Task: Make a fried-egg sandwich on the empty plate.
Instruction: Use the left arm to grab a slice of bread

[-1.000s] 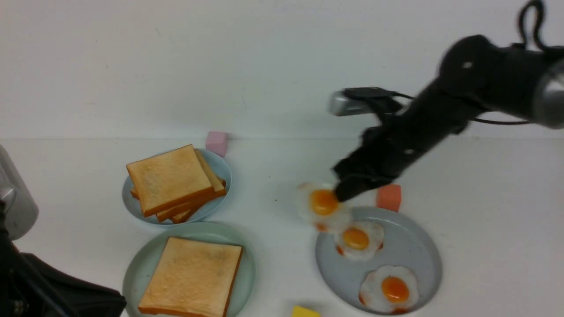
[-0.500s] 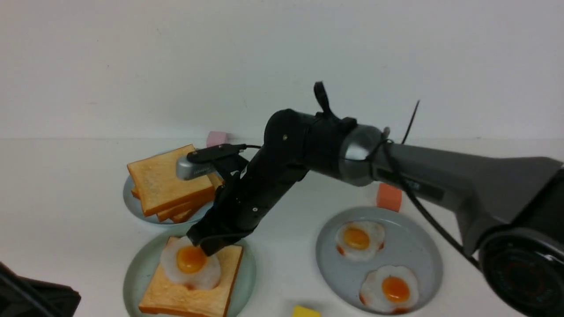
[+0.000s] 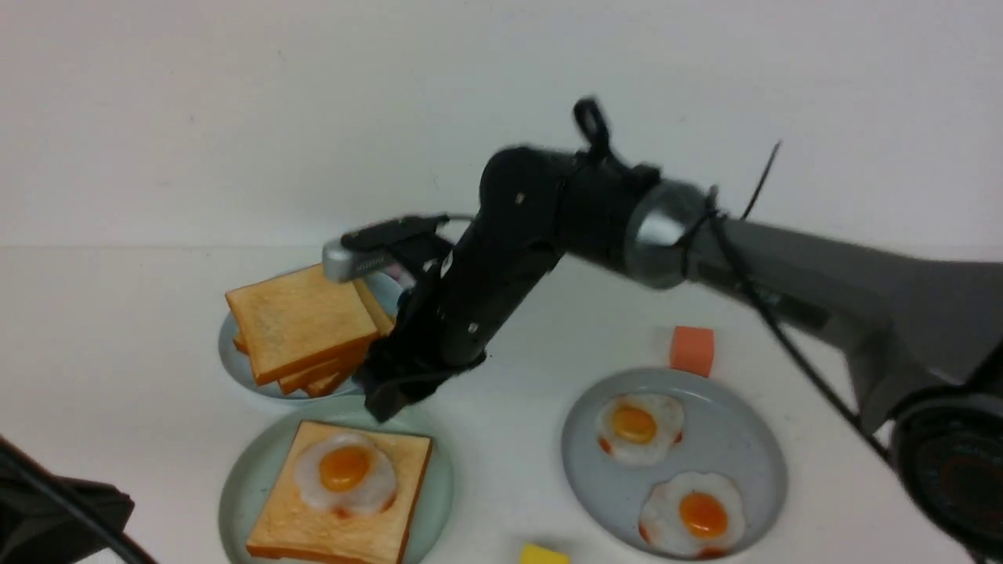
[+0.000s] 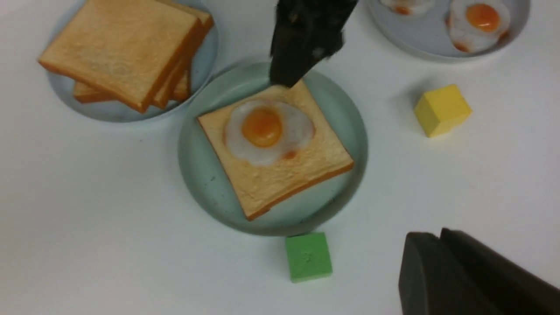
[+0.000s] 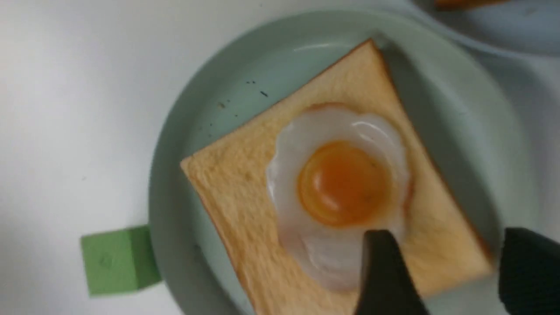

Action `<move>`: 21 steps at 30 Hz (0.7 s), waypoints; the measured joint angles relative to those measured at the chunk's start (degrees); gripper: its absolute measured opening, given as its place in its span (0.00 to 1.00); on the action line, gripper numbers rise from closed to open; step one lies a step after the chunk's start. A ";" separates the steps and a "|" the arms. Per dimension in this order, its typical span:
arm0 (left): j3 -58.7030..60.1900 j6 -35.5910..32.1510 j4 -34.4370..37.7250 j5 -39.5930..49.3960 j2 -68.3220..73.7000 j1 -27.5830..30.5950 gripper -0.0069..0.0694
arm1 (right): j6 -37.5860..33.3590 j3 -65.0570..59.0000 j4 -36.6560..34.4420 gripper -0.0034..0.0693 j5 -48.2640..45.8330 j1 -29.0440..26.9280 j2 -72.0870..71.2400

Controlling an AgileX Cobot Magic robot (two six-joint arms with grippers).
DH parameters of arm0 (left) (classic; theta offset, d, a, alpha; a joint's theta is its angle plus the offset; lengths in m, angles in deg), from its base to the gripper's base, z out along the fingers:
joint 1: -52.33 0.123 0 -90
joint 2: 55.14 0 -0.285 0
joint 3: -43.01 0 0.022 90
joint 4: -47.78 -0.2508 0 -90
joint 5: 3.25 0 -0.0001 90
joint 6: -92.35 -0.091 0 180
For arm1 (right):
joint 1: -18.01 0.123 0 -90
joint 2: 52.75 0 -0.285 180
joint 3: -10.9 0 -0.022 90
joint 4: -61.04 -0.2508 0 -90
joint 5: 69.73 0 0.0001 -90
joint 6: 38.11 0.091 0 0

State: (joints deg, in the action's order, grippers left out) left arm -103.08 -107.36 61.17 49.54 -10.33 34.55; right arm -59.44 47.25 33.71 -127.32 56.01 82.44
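Green cube [image 4: 308, 257]: nearest to us, just beside the near rim of the mint-green plate [image 3: 237, 487], touching it.
Left gripper [image 4: 431, 238]: raised at the near left, jaws pressed together on nothing, well apart from the plate.
Yellow cube [image 3: 542, 555]: at the near edge, between the two front plates.
Sandwich so far: the bottom slice [image 3: 313, 525] lies flat on the mint-green plate, with the fried egg [image 3: 345, 472] on it, a bit toward the far edge. We judge the top slice is not yet on.
Right gripper [image 3: 389, 401]: hovers over the plate's far rim, fingers [image 5: 385, 271] spread, empty, clear of the egg.
Grey-blue plate [image 3: 744, 439]: to the right, with two spare eggs.
Toast stack [image 3: 302, 329]: fanned on the light-blue plate [image 3: 233, 370], just behind the mint-green one, its corners overhanging the rim.
Orange cube [image 3: 692, 352]: behind the grey-blue plate.
Risk 1: the right arm crosses the stack's right side, so we expect a clash if the left arm reaches in now.
Risk 2: because the stack is fanned, pinching the top slice could drag a lower one off.
Risk 3: the yolk is domed and off-centre, so a top slice dropped skewed could tilt or slide.
Open room: there is bare table [image 3: 509, 439] between the front plates and to the left of both toast plates. The gap between the stack plate and the mint-green plate is tight.
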 joint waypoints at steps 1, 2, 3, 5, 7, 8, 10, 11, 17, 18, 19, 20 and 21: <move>2.14 0.93 -0.52 -1.87 0.06 0.00 0.14 | 0.00 1.42 0.95 0.60 -2.53 -0.60 -1.87; 4.26 2.79 -1.07 -3.93 0.37 0.00 0.14 | 0.00 2.64 1.93 0.61 -5.70 -1.31 -4.45; 5.79 3.89 -1.49 -5.12 0.66 0.00 0.14 | 0.00 3.33 2.43 0.60 -7.04 -1.61 -5.63; 9.28 9.29 -2.49 -9.99 2.27 0.00 0.14 | 0.00 4.25 4.51 0.59 -10.53 -2.55 -9.83; 10.86 13.44 -3.05 -13.12 4.24 0.00 0.14 | 0.00 4.44 6.04 0.57 -12.26 -3.11 -13.10; 11.16 17.75 -3.47 -15.46 6.49 0.00 0.14 | 0.34 4.44 7.45 0.53 -13.13 -3.70 -15.66; 9.32 23.03 -4.77 -17.05 10.59 0.00 0.14 | 1.52 3.56 8.69 0.48 -13.39 -4.25 -19.07; 9.03 23.36 -4.92 -17.05 11.54 0.00 0.14 | 1.78 3.40 8.80 0.48 -13.44 -4.31 -19.74; -6.04 23.98 -6.21 -12.00 28.97 4.67 0.10 | 2.37 -8.16 5.98 0.42 -13.89 -4.33 -29.90; -8.34 22.35 -4.51 -10.96 31.41 7.13 0.08 | 2.12 -11.69 5.42 0.41 -13.94 -4.33 -31.89; -10.29 20.52 -2.78 -10.40 33.62 9.01 0.07 | 1.96 -14.20 5.18 0.41 -13.88 -4.33 -33.24; -11.86 18.51 0.79 -9.67 35.62 12.11 0.07 | 1.91 -16.82 5.04 0.41 -13.63 -4.33 -34.61; -13.03 16.22 3.87 -9.38 37.46 14.27 0.07 | 1.77 -20.86 4.51 0.41 -12.76 -4.33 -36.64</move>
State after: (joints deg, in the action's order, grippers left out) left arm -116.10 -91.14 65.04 40.17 27.13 48.83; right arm -57.66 26.38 38.22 -140.08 51.69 45.80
